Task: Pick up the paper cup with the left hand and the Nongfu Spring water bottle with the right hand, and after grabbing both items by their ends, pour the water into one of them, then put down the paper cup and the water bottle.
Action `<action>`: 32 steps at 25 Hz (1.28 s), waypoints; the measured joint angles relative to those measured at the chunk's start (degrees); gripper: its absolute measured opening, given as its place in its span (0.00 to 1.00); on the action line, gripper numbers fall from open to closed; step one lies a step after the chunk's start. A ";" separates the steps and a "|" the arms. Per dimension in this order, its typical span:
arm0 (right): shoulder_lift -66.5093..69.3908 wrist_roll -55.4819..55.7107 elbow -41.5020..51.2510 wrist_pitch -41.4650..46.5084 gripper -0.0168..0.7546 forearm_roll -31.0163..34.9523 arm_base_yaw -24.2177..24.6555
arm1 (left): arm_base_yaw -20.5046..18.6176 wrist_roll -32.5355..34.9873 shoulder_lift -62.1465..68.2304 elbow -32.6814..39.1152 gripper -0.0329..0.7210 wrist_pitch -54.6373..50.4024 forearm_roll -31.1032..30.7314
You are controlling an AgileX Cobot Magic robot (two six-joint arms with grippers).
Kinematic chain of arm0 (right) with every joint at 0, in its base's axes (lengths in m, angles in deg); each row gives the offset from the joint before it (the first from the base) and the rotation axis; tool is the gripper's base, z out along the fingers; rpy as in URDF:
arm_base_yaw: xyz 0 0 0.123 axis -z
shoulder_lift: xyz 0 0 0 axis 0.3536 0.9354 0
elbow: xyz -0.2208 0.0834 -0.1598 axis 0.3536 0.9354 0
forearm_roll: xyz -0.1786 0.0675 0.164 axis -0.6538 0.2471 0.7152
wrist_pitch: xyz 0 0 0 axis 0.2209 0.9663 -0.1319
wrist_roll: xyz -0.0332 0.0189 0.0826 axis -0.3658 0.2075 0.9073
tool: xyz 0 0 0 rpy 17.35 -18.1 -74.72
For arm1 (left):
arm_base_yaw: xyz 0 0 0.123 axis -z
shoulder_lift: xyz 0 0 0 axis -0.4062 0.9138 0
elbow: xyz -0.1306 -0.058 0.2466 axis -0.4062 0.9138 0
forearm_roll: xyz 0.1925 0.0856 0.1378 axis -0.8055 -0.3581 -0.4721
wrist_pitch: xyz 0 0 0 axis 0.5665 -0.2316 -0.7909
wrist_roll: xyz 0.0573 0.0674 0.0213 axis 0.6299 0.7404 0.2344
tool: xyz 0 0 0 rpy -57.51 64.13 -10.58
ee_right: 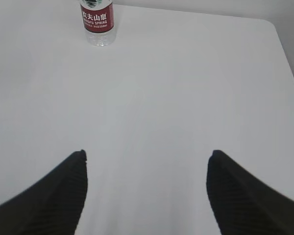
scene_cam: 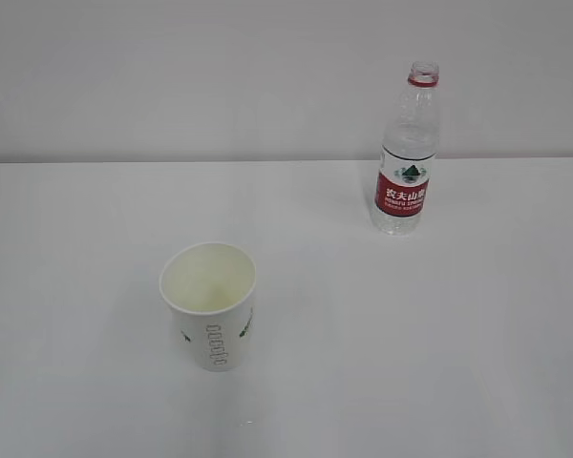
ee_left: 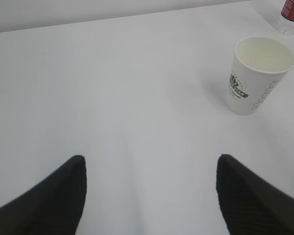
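The paper cup (scene_cam: 208, 303) is standing upright toward the near left of the white surface (scene_cam: 439, 363), mouth up and showing a pale, apparently dry inside, while the Nongfu Spring water bottle (scene_cam: 405, 153) is standing upright and capless well apart from it, toward the far right. Neither is being touched. The left end effector (ee_left: 149, 196) is hanging over bare surface with its fingers spread wide and nothing between them, the cup sitting ahead and to its right; the right end effector (ee_right: 146, 193) is likewise gaping open and empty, the bottle lying far ahead and to its left. The cup is likely going to behave as a light, thin-walled thing that dents under a hard squeeze, so a gentle hold low on its wall seems wisest. The bottle is looking thin and ridged, probably slick and springy, with its weight depending on how much water it is holding, which cannot be judged clearly here; gripping around the labelled lower body should be keeping the neck free for pouring.
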 joint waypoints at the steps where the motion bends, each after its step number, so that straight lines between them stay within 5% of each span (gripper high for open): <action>1: 0.00 0.00 0.00 0.00 0.76 0.00 0.00 | 0.00 0.00 0.00 0.00 0.84 0.00 0.00; 32: 0.00 0.00 0.00 0.00 0.76 0.00 0.00 | 0.00 0.00 0.00 0.00 0.83 0.00 0.00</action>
